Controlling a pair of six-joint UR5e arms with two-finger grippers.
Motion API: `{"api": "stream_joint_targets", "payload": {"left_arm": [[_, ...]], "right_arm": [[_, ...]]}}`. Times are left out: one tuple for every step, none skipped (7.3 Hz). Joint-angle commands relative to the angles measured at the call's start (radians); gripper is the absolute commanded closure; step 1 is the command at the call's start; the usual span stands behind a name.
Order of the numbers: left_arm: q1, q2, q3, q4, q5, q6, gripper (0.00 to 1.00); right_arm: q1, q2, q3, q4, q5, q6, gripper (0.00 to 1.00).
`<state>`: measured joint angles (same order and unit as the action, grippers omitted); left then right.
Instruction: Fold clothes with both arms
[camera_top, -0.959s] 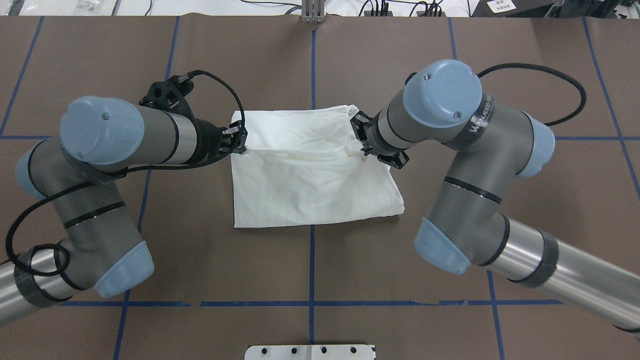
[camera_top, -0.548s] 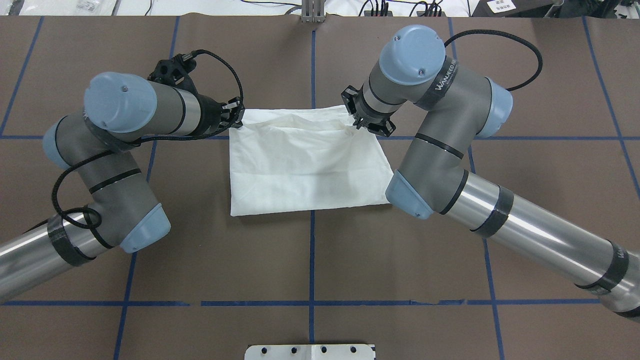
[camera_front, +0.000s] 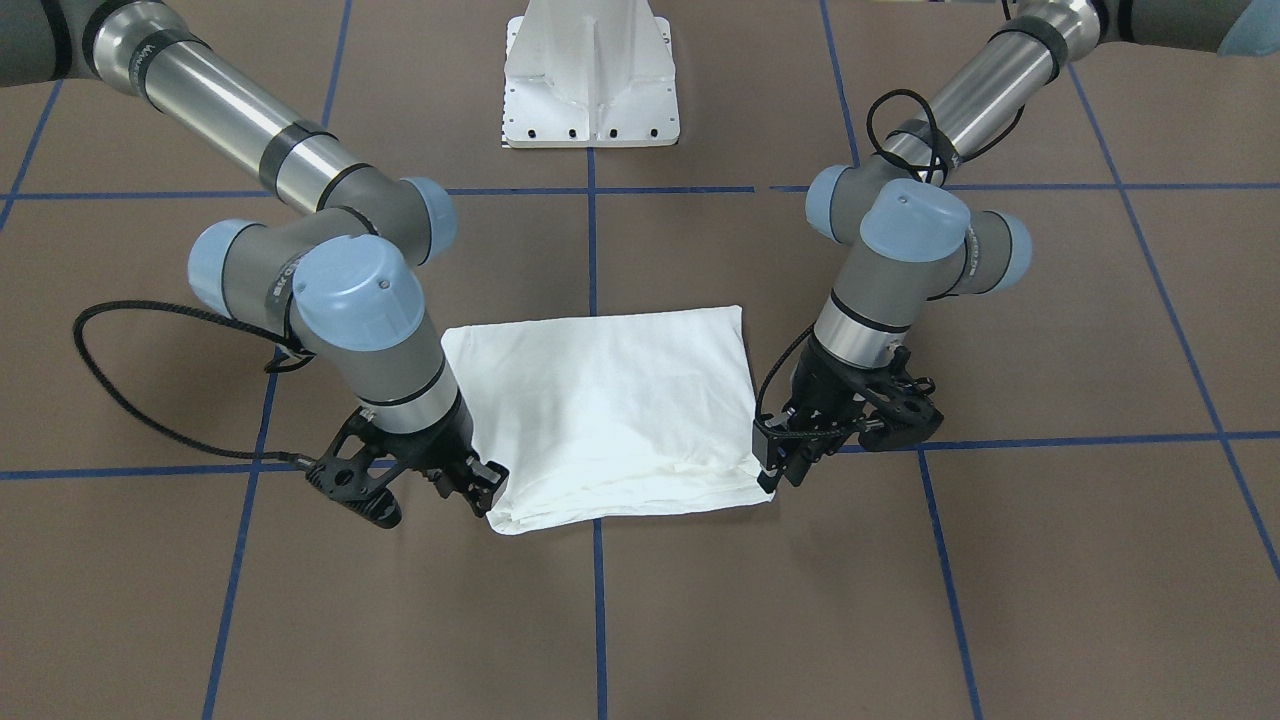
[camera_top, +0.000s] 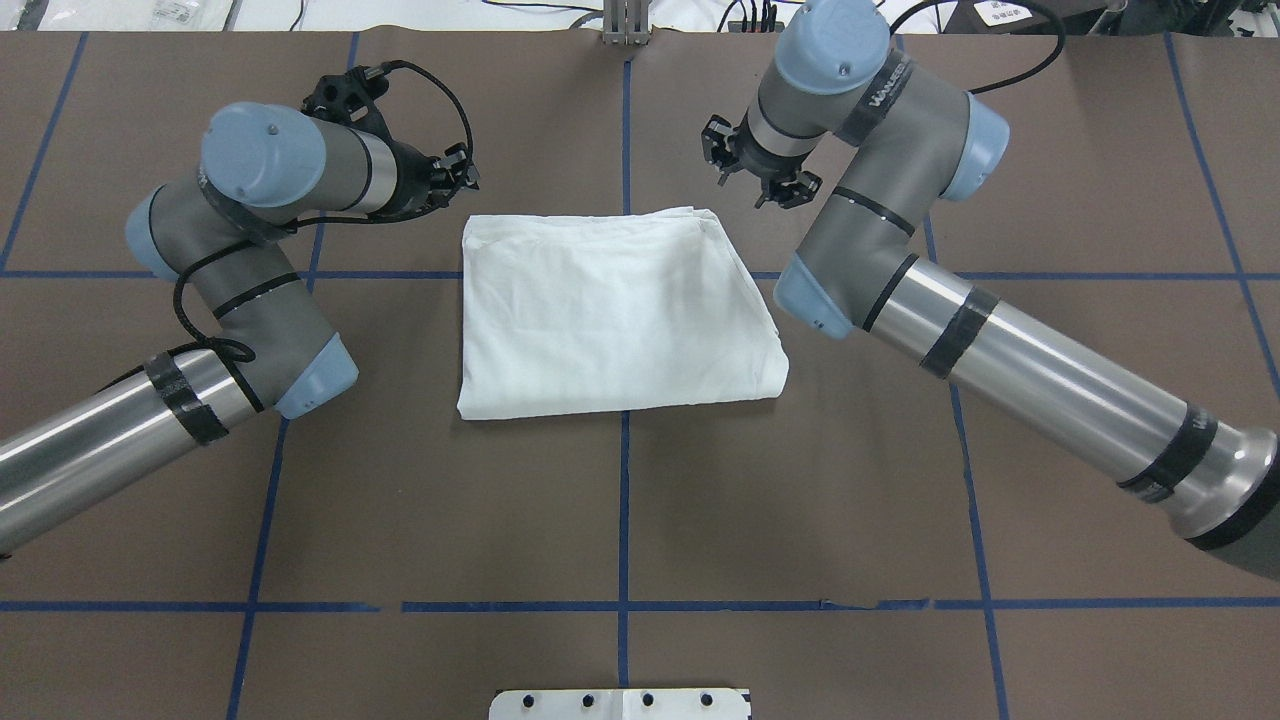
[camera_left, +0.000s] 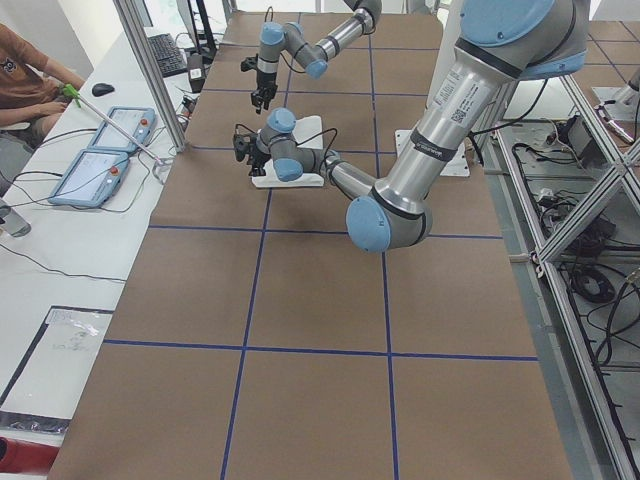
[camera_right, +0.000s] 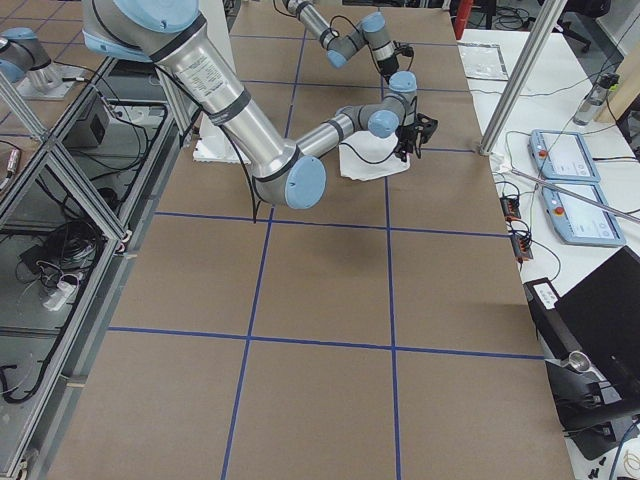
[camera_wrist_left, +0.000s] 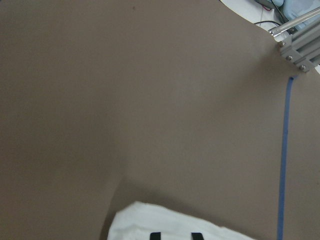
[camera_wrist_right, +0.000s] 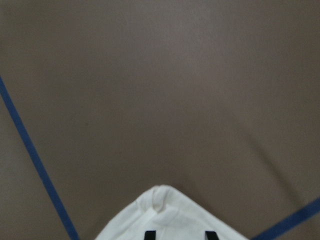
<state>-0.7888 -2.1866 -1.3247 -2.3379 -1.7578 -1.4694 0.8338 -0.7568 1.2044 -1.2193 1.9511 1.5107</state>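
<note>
Looks like the release step just after a fold. Find the white T-shirt (camera_top: 615, 310) lying flat at the middle of the brown surface (camera_top: 450, 500), stacked into a slightly skewed rectangle, wider toward 6 o'clock in the overhead view. Find the left gripper (camera_front: 778, 468) off its 11 o'clock corner in that view and the right gripper (camera_front: 488, 492) off its 1 o'clock corner, each with jaws parted and holding nothing. Borne out by both wrist views: two black tips set apart over a bare cloth corner. Cannot tell from the front view whether touching the cloth or hovering just above it.

Next, probably: either call the fold done or regrip for one more halving. For that, pinch through every layer at an edge, lift evenly on both sides, carry across, lay down without dragging.

Soft, matte white knit, limp, likely to slump if caught by one layer only. Layered, rounded edge along 12 o'clock, with faint creases on top. No print, collar or label showing. Matte, paper-like covering underneath, gridded with blue tape (camera_top: 623, 500).
</note>
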Motion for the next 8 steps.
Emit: {"api": "stream_joint_targets", "payload": {"left_arm": [[-0.097, 0.013, 0.013, -0.003, -0.091, 0.224, 0.20], [-0.159, 0.071, -0.005, -0.003, -0.238, 0.356, 0.18], [-0.220, 0.150, -0.072, 0.002, -0.306, 0.508, 0.00], [-0.274, 0.218, -0.108, 0.017, -0.351, 0.676, 0.00], [-0.347, 0.267, -0.117, 0.062, -0.400, 0.891, 0.00], [-0.415, 0.298, -0.116, 0.140, -0.428, 1.127, 0.00], [-0.490, 0.300, -0.128, 0.282, -0.478, 1.267, 0.00], [-0.547, 0.320, -0.184, 0.395, -0.535, 1.370, 0.00]], "right_arm": [[0.167, -0.073, -0.040, 0.007, 0.127, -0.307, 0.00], [0.223, -0.128, -0.034, 0.006, 0.170, -0.407, 0.00], [0.281, -0.218, -0.007, 0.003, 0.227, -0.623, 0.00], [0.363, -0.295, 0.006, -0.006, 0.294, -0.849, 0.00], [0.422, -0.337, 0.007, -0.070, 0.310, -1.023, 0.00], [0.495, -0.352, 0.014, -0.168, 0.316, -1.188, 0.00], [0.539, -0.390, 0.029, -0.218, 0.316, -1.283, 0.00], [0.585, -0.462, 0.053, -0.218, 0.340, -1.293, 0.00]]}}
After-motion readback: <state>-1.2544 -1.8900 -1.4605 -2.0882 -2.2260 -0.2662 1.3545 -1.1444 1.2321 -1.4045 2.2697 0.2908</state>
